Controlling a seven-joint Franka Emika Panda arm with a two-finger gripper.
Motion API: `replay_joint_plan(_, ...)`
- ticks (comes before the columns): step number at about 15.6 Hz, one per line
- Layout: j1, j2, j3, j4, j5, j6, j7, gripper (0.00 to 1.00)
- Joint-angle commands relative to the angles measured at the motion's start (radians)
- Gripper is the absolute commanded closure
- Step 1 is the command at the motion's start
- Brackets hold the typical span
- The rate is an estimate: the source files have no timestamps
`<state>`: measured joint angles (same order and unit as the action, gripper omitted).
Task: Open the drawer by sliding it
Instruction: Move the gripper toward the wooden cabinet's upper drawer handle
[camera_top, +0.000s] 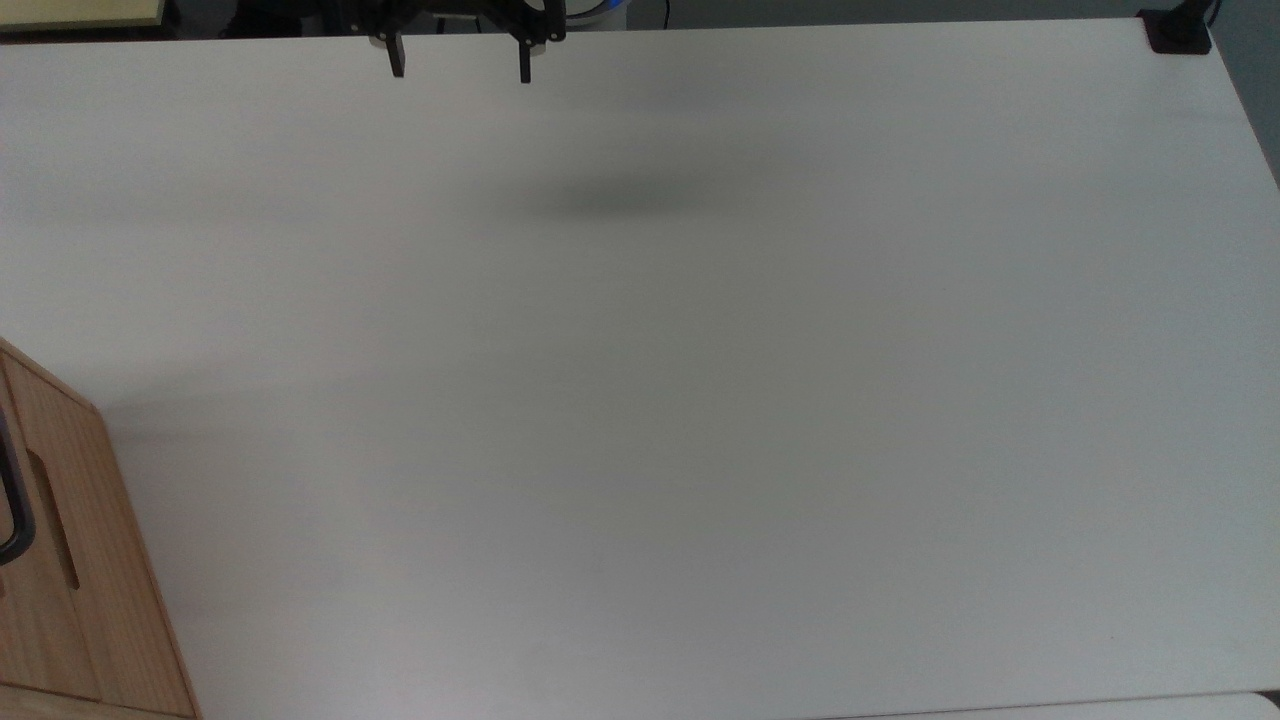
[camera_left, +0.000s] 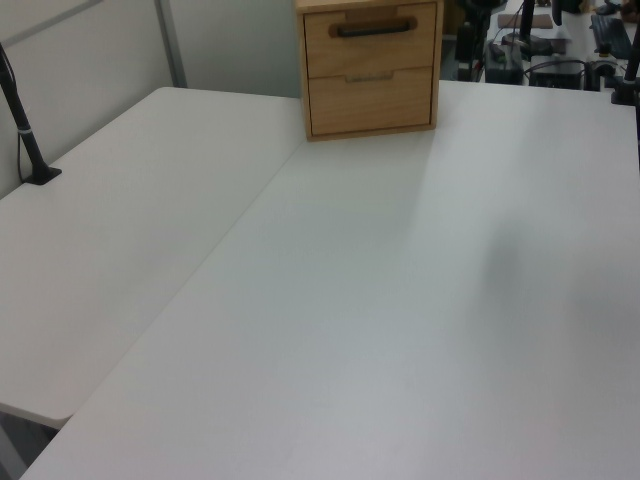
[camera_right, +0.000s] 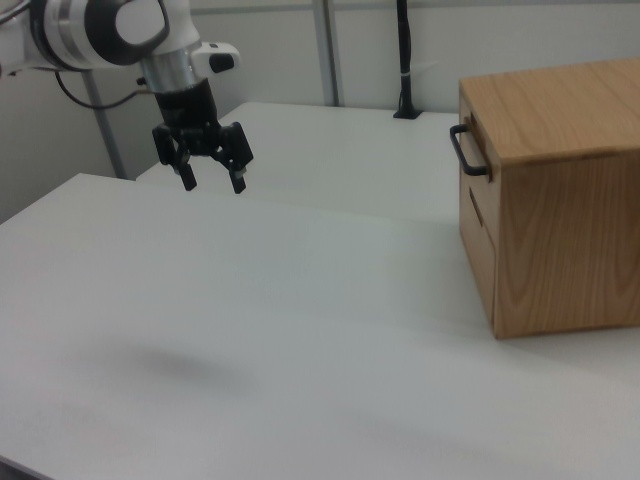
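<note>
Drawer (camera_left: 371, 38) flush in cabinet — gripper (camera_right: 212, 184) jaws spread.

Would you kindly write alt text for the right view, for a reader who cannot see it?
A robot arm's open pincer hangs above a white table, well apart from a wooden cabinet at the right view's right. The cabinet's top drawer, with a black bar handle, is closed.
</note>
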<state>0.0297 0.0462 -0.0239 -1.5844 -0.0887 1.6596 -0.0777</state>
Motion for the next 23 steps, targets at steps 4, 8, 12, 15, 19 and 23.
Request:
replay_joint_plan(4, 0.024, 0.098, -0.054, 0.069, -0.068, 0.176, -0.214, 0.0)
replay_joint_plan(8, 0.012, 0.184, -0.071, 0.072, -0.164, 0.412, -0.293, 0.0)
replay_joint_plan(12, 0.006, 0.283, -0.137, 0.115, -0.19, 0.645, -0.291, 0.0)
replay_joint_plan(15, 0.004, 0.319, -0.192, 0.158, -0.215, 0.73, -0.278, 0.0)
replay_joint_plan(19, 0.004, 0.392, -0.272, 0.199, -0.279, 0.908, -0.287, 0.0)
replay_joint_plan(23, -0.02, 0.443, -0.324, 0.204, -0.347, 1.031, -0.287, 0.05)
